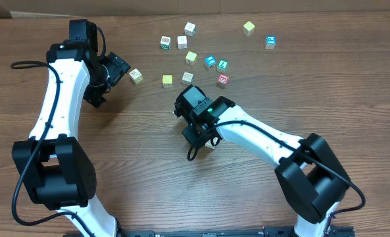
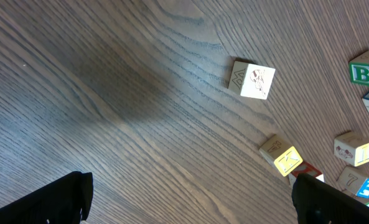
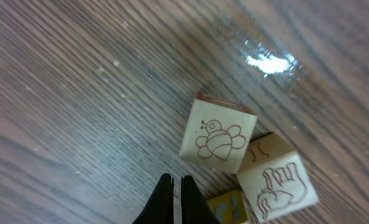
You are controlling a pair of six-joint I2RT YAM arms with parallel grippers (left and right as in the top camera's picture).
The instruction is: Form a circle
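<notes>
The circle (image 1: pixel 187 78) is only a loose, gappy ring of cubes at the far middle of the tabletop (image 1: pixel 148 171), its red cube (image 1: pixel 222 80) on the right; my right claw (image 3: pixel 174 186), pressed together and holding nothing, sits just near of it, tip close to the bee cube (image 3: pixel 218 137), which seems to touch the hand cube (image 3: pixel 277 183); a push here could shove both at once, or tumble one, and skew the ring; stray cubes (image 1: pixel 248 27) lie farther out; my left claw (image 2: pixel 190 180), spread and empty, hangs at the left by a lone cube (image 2: pixel 252 79), out of the way.
</notes>
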